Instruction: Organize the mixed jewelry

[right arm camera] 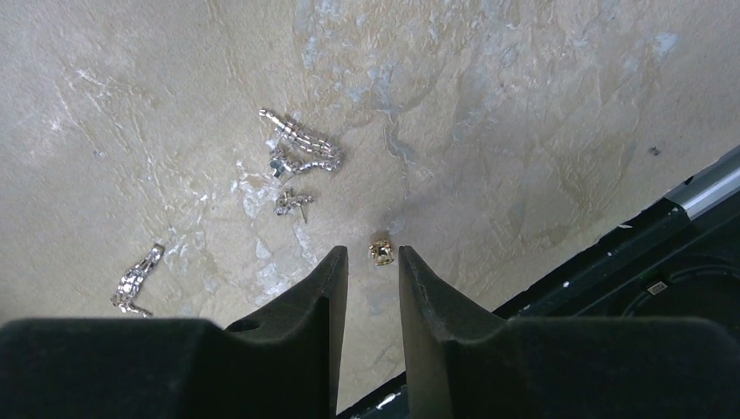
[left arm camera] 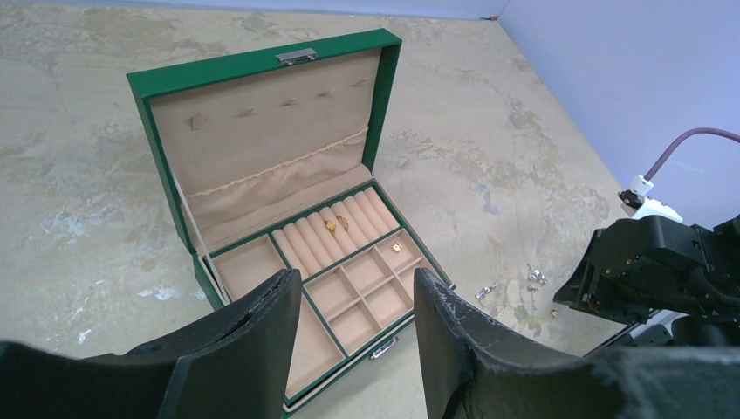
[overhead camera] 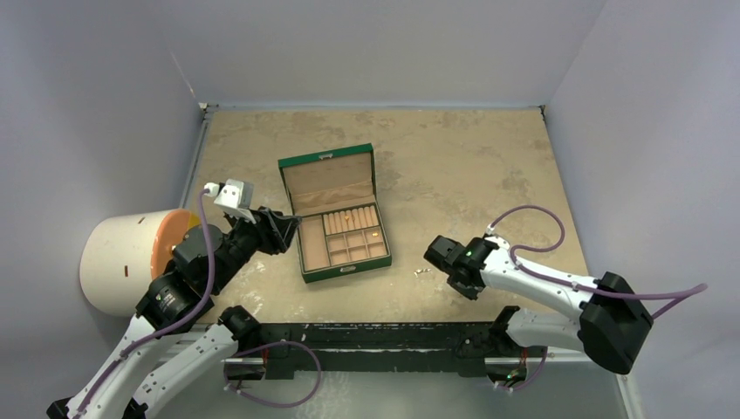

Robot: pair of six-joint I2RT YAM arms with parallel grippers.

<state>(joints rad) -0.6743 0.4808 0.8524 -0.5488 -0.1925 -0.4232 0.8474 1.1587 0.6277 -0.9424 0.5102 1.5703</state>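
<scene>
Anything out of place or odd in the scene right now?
Yes: loose pieces lie on the mottled tan table, outside the open green jewelry box: silvery crystal strips, a small silver stud and a tiny gold piece.

Mixed jewelry in 2 lots, placed w/ ref. to green box (left arm camera: 166, 83).

Inside box: 2 gold rings (left arm camera: 336, 224) stand side by side in the ring rolls, approx. mid-row. 1 small gold piece (left arm camera: 396, 247) lies in the sq. compartment at box's right side, just in front of the rolls.

Outside box, on table (right arm camera: 524, 105) off its front-right corner, apart from it:
- short silver stone bar (right arm camera: 137, 281), flat, nearest box
- long silver stone strand (right arm camera: 299, 140), curled on itself
- silver stud (right arm camera: 292, 201), on its side, just beside strand
- tiny gold stud (right arm camera: 380, 251), alone, farthest from box
</scene>
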